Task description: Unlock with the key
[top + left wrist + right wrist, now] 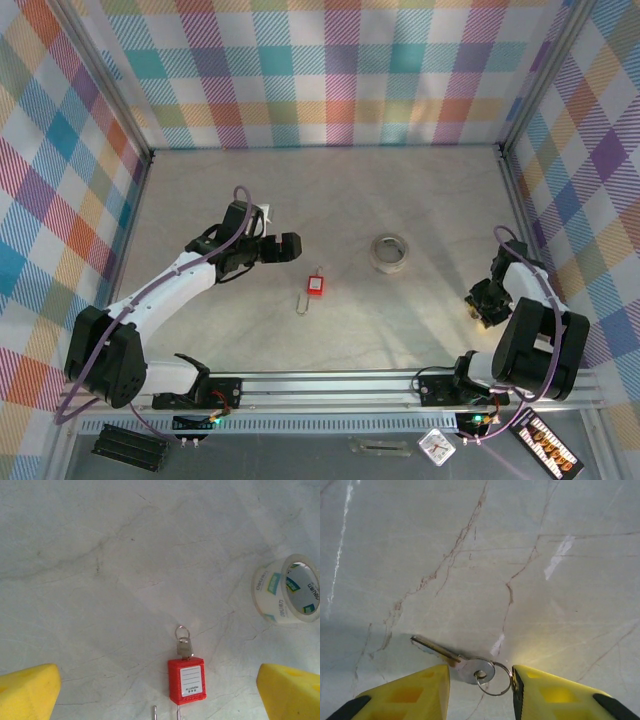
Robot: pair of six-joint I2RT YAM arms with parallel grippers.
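Observation:
A red padlock (316,286) lies flat in the middle of the table with its thin shackle toward the near edge. In the left wrist view a silver key with a ring (184,646) sticks out of the padlock (186,680). My left gripper (287,247) hovers just left of the padlock, its yellow fingers wide open (160,697) and nothing between them. At the right side my right gripper (485,305) is down at the table. Its fingers (481,687) are closing on a second silver key (470,669), which lies on the surface with its ring.
A roll of clear tape (389,252) stands right of the padlock, also at the right in the left wrist view (287,590). Checked walls enclose the table on three sides. A metal rail (330,385) with the arm bases runs along the near edge.

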